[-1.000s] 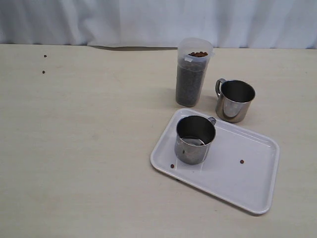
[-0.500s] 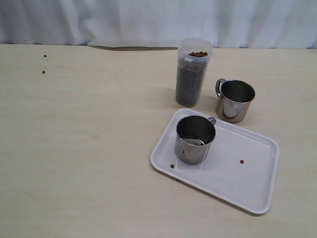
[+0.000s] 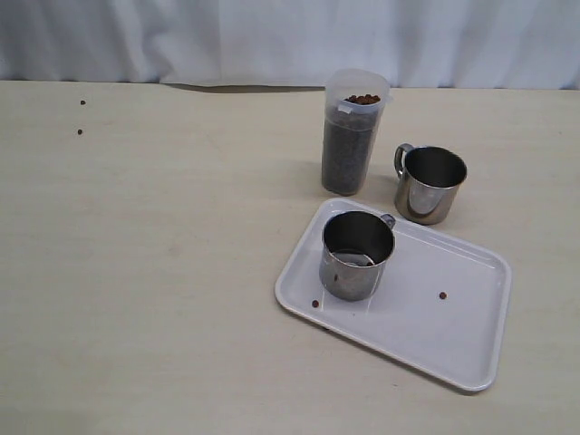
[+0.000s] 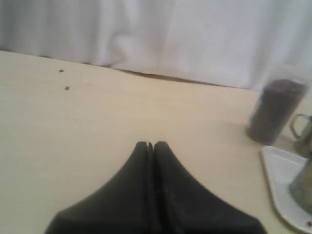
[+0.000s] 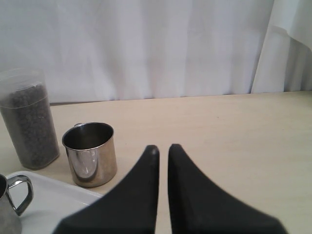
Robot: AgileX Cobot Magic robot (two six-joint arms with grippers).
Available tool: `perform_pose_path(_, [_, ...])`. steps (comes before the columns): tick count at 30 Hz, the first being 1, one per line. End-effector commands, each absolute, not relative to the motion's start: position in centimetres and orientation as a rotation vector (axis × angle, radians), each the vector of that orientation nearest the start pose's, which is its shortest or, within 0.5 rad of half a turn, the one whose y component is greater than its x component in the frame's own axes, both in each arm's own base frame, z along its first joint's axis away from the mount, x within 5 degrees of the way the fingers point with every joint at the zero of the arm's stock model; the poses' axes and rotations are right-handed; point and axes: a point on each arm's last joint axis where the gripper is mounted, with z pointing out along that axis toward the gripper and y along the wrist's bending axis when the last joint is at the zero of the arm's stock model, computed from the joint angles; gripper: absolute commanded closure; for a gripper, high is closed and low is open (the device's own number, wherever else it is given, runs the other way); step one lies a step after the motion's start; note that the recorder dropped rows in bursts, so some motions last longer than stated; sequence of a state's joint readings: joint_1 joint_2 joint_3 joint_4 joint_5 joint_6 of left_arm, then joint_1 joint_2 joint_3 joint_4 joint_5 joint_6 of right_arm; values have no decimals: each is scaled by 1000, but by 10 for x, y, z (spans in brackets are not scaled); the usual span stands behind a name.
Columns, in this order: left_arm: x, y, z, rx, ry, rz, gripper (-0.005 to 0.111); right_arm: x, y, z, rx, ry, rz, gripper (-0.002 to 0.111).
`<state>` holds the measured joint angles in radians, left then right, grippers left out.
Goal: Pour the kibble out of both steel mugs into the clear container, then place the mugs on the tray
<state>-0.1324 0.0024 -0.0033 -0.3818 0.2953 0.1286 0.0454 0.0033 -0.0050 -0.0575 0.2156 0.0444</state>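
The clear container (image 3: 353, 136) stands at the back of the table, filled nearly to its rim with dark kibble (image 3: 349, 159). One steel mug (image 3: 356, 256) stands upright on the white tray (image 3: 435, 335), at its near-left end. The other steel mug (image 3: 430, 184) stands on the table just behind the tray, right of the container. No kibble shows inside either mug. Neither gripper appears in the exterior view. My left gripper (image 4: 150, 144) is shut and empty, well left of the container (image 4: 274, 111). My right gripper (image 5: 163, 148) is shut with nothing in it, well in front of the table mug (image 5: 90, 154).
Two loose pellets (image 3: 442, 295) lie on the tray, and two more pellets (image 3: 80, 131) lie on the table at the far left. A white curtain (image 3: 272, 36) closes off the back edge of the table.
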Motion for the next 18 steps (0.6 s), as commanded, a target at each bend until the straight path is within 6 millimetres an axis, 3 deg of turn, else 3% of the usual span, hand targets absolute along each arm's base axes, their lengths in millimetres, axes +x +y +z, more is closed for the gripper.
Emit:
perform_pose_path(1, [54, -5, 186, 8, 1790, -153, 107, 56, 2, 194, -51, 1697, 9, 103])
perform_pose_path(9, [54, -8, 188, 207, 1745, -29, 107, 56, 2, 194, -51, 1697, 9, 103])
perform_pose_path(18, [56, -9, 200, 149, 1627, -86, 107, 56, 2, 194, -51, 1697, 9, 103])
